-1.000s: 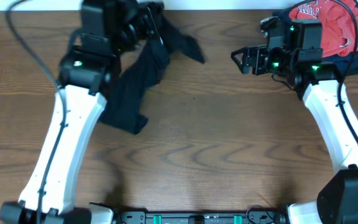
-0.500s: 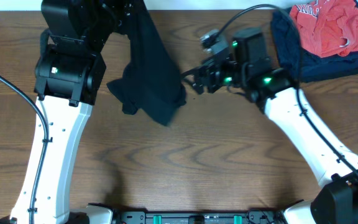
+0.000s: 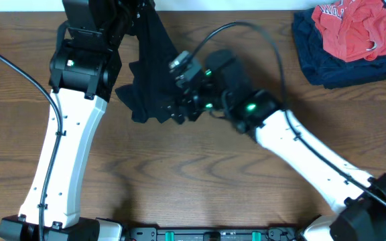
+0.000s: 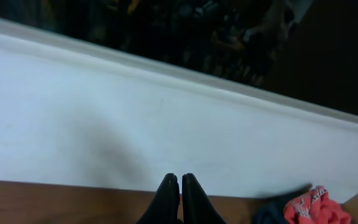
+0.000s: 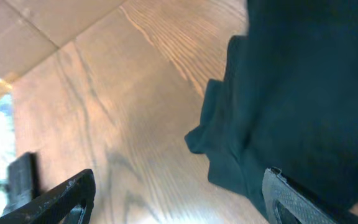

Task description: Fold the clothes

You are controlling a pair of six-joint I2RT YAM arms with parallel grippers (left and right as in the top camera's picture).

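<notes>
Pinching fully shut, the left jaws show their two dark fingers (image 4: 169, 198) pressed tip to tip in the wrist view. No cloth can be made out between the tips there. From overhead, though, the top of the black clothes (image 3: 154, 73) runs straight up into them at the far edge of the tabletop (image 3: 200, 167), so they have hold of the garment.

The right jaws stand spread wide, one finger (image 5: 61, 193) low at each side of their own view, with nothing gripped. The cloth's crumpled lower edge hangs just ahead of them, over the right-hand finger, but I cannot tell whether it touches. From overhead these jaws sit against the right side of the garment's lower part.

The clothes hang as a narrow dark strip from the left jaws and widen into a bunched mass resting on the wood, left of centre.

The left arm (image 3: 66, 134) rises along the left side. The right arm (image 3: 300, 150) reaches diagonally in from the near right corner.

In the far right corner, well apart from the clothes, a red garment (image 3: 350, 30) with white lettering lies on a folded dark navy garment (image 3: 313, 60). A white wall (image 4: 135, 118) stands behind the tabletop.
</notes>
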